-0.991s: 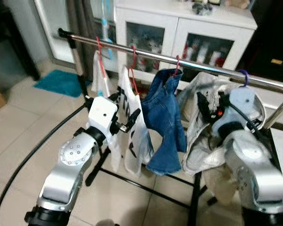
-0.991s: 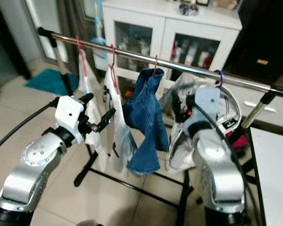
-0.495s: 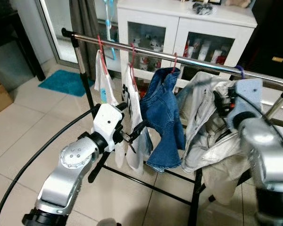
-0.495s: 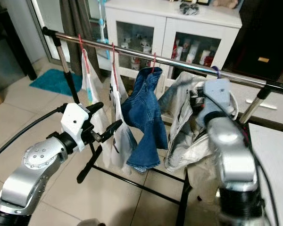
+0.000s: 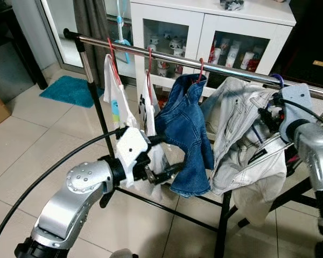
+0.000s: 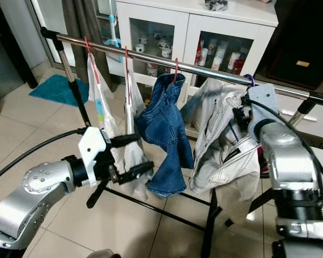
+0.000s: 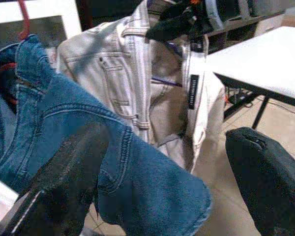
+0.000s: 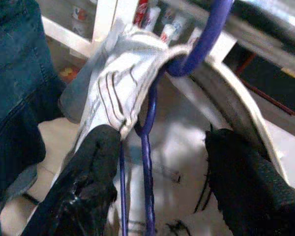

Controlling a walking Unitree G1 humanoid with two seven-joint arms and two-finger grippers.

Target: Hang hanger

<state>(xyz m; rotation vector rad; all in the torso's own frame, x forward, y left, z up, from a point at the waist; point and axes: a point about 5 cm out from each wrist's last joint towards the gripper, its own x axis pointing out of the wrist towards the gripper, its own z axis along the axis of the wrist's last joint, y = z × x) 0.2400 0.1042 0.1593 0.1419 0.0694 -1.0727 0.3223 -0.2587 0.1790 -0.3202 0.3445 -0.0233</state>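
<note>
The right gripper (image 8: 160, 191) is raised to the rail's right end, its two black fingers (image 8: 96, 172) spread wide apart with nothing clamped between them. In the right wrist view the purple hanger (image 8: 199, 42) runs up through that gap: its stem passes just beside one finger, and its hook curves up toward the chrome clothes rail (image 5: 231, 71). The pale denim trousers are draped over the hanger's shoulders, their waistband against the hook's base. From the head camera, the purple hook (image 5: 278, 81) sits on the rail, just above the right wrist housing, with the black fingers showing to its left. The silver right forearm rises steeply from the lower right, and its lower part is cut off by the frame edge.

The left gripper (image 5: 162, 156) reaches forward at mid height, forearm roughly level, its fingers parted and empty. Its tips lie just in front of the white printed t-shirt (image 5: 151, 115) and close to the lower hem of the blue denim garment (image 5: 185, 140); whether they touch the cloth cannot be told. In the left wrist view both fingers are blurred and dark, framing the denim and the trousers beyond.

Red hangers (image 5: 112, 51) carry the other clothes. A white glass-door cabinet (image 5: 204, 32) stands behind the rack.
</note>
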